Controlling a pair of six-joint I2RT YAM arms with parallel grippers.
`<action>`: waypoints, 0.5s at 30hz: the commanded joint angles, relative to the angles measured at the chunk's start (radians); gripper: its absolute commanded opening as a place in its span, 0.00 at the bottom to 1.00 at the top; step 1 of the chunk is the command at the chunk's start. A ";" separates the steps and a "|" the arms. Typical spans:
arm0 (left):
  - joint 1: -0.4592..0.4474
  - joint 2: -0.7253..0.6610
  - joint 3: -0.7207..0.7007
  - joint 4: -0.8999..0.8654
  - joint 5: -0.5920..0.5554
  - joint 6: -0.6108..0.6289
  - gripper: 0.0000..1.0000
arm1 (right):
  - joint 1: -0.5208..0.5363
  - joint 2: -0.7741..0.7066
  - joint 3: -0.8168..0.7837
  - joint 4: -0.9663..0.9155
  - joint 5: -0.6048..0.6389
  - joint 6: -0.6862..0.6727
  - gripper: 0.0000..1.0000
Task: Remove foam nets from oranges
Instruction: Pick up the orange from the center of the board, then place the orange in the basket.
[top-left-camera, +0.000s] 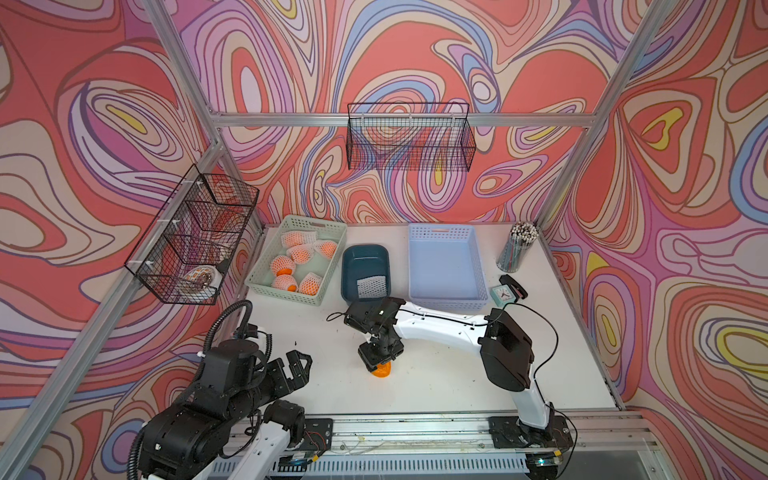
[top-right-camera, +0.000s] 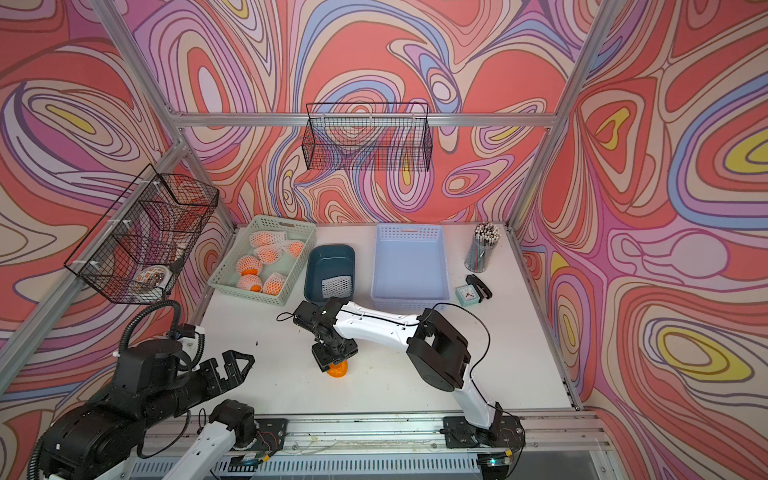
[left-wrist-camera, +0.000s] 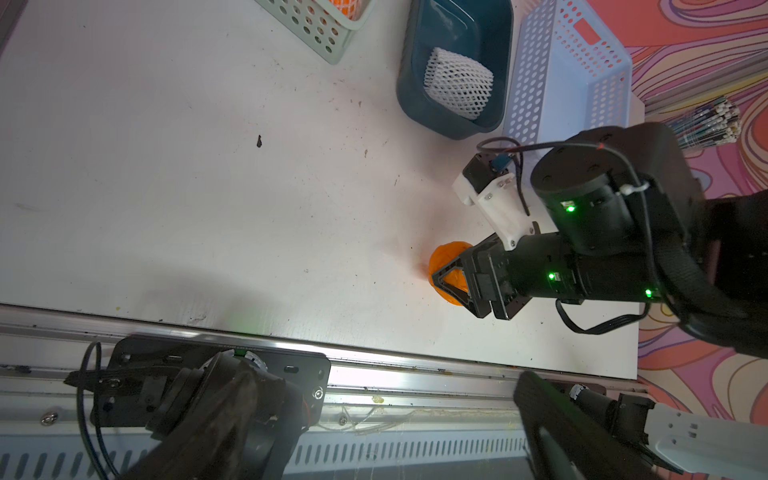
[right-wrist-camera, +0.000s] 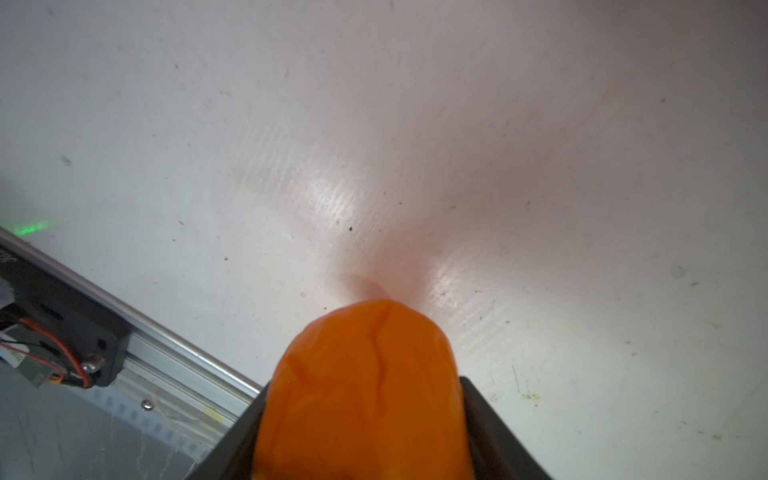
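Foam nets (top-left-camera: 371, 286), white soft mesh sleeves with diamond holes, are in two places. One empty sleeve lies in the dark teal plastic tub (top-left-camera: 365, 248). The rest wrap the small round bright-orange oranges (top-left-camera: 282, 264) piled in the pale green perforated plastic basket (top-left-camera: 286, 296) at the back left of the white worktop (top-left-camera: 436, 374). One bare orange (right-wrist-camera: 365, 395) sits on the worktop near the front. The right hand (top-left-camera: 380, 362) reaches down over it, its black fingers (right-wrist-camera: 494, 432) set against both flanks of the fruit, pinching it. The left hand (top-right-camera: 241, 371) hangs spread wide and empty near the front left.

The sleeves look light, springy and easily stretched, so each is best taken at a loose open end clear of the fruit. The other hand would hold the orange by its firm, slightly lumpy sides. A hard squeeze may bruise it, and the rounded skin could slip.
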 joint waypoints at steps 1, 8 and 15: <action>0.004 0.031 0.033 0.022 -0.022 0.022 1.00 | -0.044 -0.080 0.049 -0.027 0.004 -0.022 0.56; 0.004 0.074 0.084 0.073 -0.027 0.039 1.00 | -0.250 -0.237 -0.020 0.124 -0.158 -0.043 0.56; 0.004 0.106 0.105 0.098 -0.039 0.045 1.00 | -0.479 -0.288 -0.026 0.162 -0.230 -0.084 0.56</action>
